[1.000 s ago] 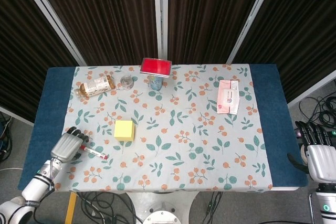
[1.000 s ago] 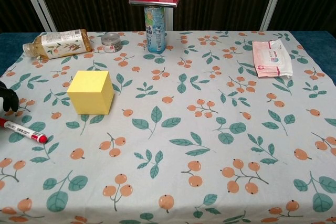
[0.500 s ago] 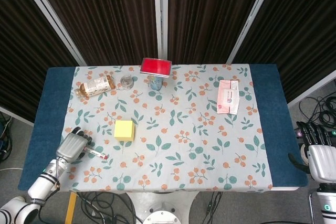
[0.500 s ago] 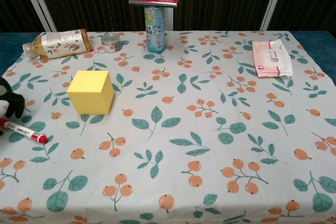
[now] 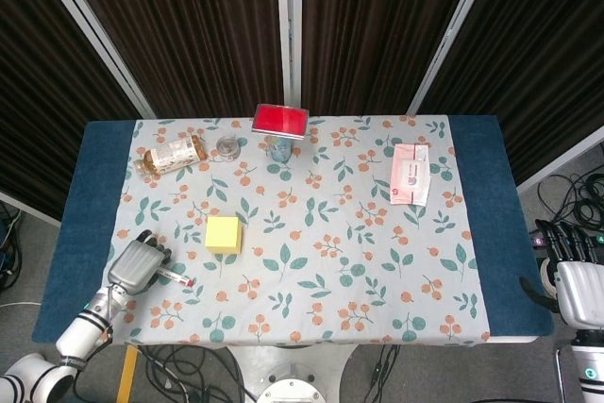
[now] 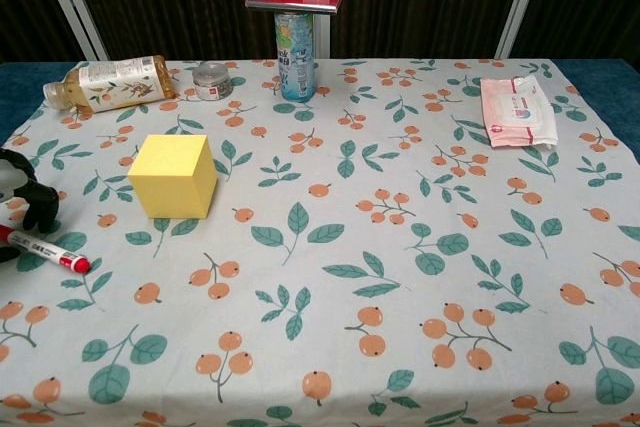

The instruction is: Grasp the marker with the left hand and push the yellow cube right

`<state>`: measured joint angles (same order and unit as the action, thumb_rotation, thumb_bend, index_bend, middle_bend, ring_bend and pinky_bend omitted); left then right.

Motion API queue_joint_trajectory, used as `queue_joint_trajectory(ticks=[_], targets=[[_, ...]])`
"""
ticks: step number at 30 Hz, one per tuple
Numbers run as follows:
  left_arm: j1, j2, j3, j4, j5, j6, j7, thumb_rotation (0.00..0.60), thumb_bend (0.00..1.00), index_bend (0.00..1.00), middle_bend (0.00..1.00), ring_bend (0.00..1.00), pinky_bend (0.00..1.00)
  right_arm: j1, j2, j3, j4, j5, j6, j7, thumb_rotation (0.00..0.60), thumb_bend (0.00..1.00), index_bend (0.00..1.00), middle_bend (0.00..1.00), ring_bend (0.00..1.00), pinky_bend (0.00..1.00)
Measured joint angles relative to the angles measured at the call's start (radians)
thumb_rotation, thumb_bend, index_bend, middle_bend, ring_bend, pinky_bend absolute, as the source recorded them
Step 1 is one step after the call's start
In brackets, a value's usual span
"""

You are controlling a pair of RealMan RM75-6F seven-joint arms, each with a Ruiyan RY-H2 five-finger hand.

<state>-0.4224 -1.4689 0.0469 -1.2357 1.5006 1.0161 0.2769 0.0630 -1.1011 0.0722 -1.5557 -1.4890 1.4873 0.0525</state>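
I had one marker lying flat near the desk's left edge, just left and short of the one cube. My left hand hung over its tail, fingers curled, empty. Open cloth lay right of the cube. My right hand sat off the desk's right edge, fingers straight, empty.

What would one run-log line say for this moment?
left hand: over marker, grasp unclear | yellow cube: unpushed | right hand: idle off table edge

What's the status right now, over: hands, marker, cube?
Left hand over marker's left end, grasp unconfirmed. Right hand idle off the table's right edge, holding nothing visible. Yellow cube unmoved, apart from marker. Path rightward clear of objects.
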Motion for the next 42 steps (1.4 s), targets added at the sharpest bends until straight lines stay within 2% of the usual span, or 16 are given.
queue_joint_trajectory(ticks=[6,20,25,33,42], targets=[[-0.004,-0.004,0.005,0.002,-0.004,-0.003,0.001,0.600,0.35,0.54,0.62,0.41,0.41,0.001,0.001,0.001,0.003,0.000,-0.001,0.004,0.600,0.15,0.00,0.11,0.00,0.01],[-0.008,-0.011,0.014,0.024,0.006,0.008,-0.025,0.600,0.38,0.59,0.65,0.45,0.50,0.001,0.000,0.000,0.003,0.001,-0.004,0.005,0.600,0.15,0.00,0.11,0.00,0.01],[-0.006,-0.018,0.018,0.040,0.019,0.026,-0.049,0.600,0.41,0.62,0.69,0.49,0.57,0.000,0.000,-0.001,0.004,0.001,-0.004,0.006,0.600,0.15,0.00,0.11,0.00,0.01],[0.000,-0.028,0.032,0.098,0.062,0.071,-0.158,0.600,0.47,0.66,0.72,0.53,0.65,0.000,0.002,0.001,0.004,0.003,-0.004,0.009,0.600,0.15,0.00,0.11,0.00,0.01],[0.015,-0.028,0.043,0.215,0.124,0.184,-0.335,0.600,0.51,0.67,0.73,0.54,0.67,0.000,0.005,0.003,0.001,-0.001,0.001,0.009,0.600,0.14,0.00,0.12,0.00,0.01]])
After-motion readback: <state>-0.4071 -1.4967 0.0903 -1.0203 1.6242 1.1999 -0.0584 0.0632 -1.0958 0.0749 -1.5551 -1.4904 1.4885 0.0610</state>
